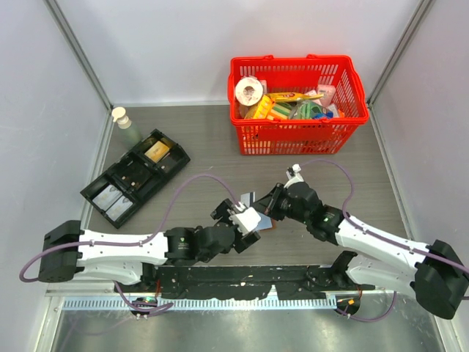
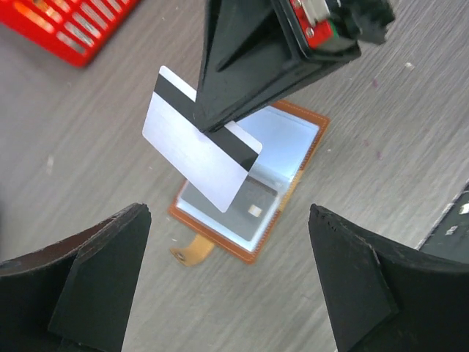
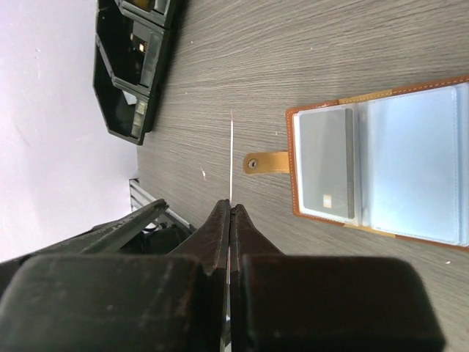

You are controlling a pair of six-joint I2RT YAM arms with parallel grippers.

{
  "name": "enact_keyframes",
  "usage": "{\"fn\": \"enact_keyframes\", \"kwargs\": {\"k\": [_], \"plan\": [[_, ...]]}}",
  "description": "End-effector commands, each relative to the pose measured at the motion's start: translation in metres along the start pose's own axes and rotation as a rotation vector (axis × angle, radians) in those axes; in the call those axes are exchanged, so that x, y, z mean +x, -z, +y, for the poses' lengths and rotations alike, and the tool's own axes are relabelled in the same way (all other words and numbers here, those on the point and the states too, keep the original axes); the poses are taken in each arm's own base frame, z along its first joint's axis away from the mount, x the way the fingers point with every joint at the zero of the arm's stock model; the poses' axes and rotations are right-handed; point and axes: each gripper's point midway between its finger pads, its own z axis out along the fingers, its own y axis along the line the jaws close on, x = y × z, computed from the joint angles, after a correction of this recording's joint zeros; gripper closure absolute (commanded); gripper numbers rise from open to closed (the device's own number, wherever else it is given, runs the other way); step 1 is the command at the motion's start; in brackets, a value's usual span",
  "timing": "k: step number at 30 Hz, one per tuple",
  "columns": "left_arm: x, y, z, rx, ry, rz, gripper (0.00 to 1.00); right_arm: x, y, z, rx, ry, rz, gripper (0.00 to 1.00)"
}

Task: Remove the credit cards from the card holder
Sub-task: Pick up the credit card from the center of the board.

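Observation:
The brown card holder (image 2: pixel 304 150) lies open on the table with its pale inside up and its tab (image 2: pixel 192 250) pointing away from it. A grey chip card (image 2: pixel 251 210) sits in one clear pocket (image 3: pixel 325 163). My right gripper (image 3: pixel 231 213) is shut on a white credit card (image 2: pixel 196 149) with a black stripe, held edge-on (image 3: pixel 231 150) above the table beside the card holder (image 3: pixel 381 161). My left gripper (image 2: pixel 229 286) is open and empty, hovering just short of the holder. In the top view both grippers meet at mid-table, the left (image 1: pixel 238 213) and the right (image 1: pixel 264 204).
A black compartmented tray (image 1: pixel 135 176) lies at the left, with a small bottle (image 1: pixel 126 125) behind it. A red basket (image 1: pixel 297 95) full of items stands at the back right. The tray (image 3: pixel 135 66) also shows in the right wrist view.

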Motion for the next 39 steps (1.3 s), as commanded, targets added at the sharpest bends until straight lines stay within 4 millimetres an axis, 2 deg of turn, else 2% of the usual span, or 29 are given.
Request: {"fn": "enact_keyframes", "kwargs": {"k": [1,5,8,13,18,23,28,29,31,33,35,36,39], "plan": [[-0.031,-0.004,0.017,-0.139,-0.214,-0.085,0.09,-0.017,0.016,0.031,-0.062,-0.058,-0.057,0.99],[-0.036,-0.01,0.014,-0.17,-0.268,-0.095,0.16,-0.019,0.023,0.035,-0.088,-0.085,-0.069,0.99],[-0.04,-0.015,0.011,-0.185,-0.282,-0.115,0.29,-0.02,0.026,0.035,-0.095,-0.094,-0.072,0.99],[-0.048,-0.021,0.006,-0.196,-0.296,-0.141,0.42,-0.019,0.029,0.036,-0.106,-0.107,-0.074,0.99],[-0.049,-0.027,0.004,-0.213,-0.329,-0.147,0.66,-0.02,0.033,0.039,-0.121,-0.12,-0.078,0.99],[-0.05,-0.026,0.006,-0.227,-0.313,-0.147,0.99,-0.028,0.036,0.036,-0.118,-0.131,-0.129,0.98],[-0.049,-0.02,0.01,-0.234,-0.231,-0.125,1.0,-0.044,0.047,0.045,-0.169,-0.105,-0.215,0.81],[-0.049,-0.02,0.01,-0.229,-0.198,-0.118,1.0,-0.047,0.051,0.048,-0.184,-0.088,-0.234,0.71],[-0.046,-0.02,0.011,-0.206,-0.139,-0.105,1.0,-0.055,0.06,0.053,-0.204,-0.064,-0.275,0.58],[-0.04,-0.022,0.012,-0.156,-0.067,-0.088,1.0,-0.062,0.068,0.056,-0.212,-0.039,-0.313,0.51],[-0.035,-0.024,0.023,-0.126,0.041,-0.081,1.0,-0.069,0.076,0.057,-0.213,-0.013,-0.353,0.43],[-0.032,-0.025,0.026,-0.101,0.102,-0.077,1.0,-0.07,0.077,0.051,-0.184,0.0,-0.36,0.37],[-0.028,-0.024,0.048,-0.057,0.299,-0.075,1.0,-0.075,0.084,0.044,-0.143,0.075,-0.395,0.28]]}}
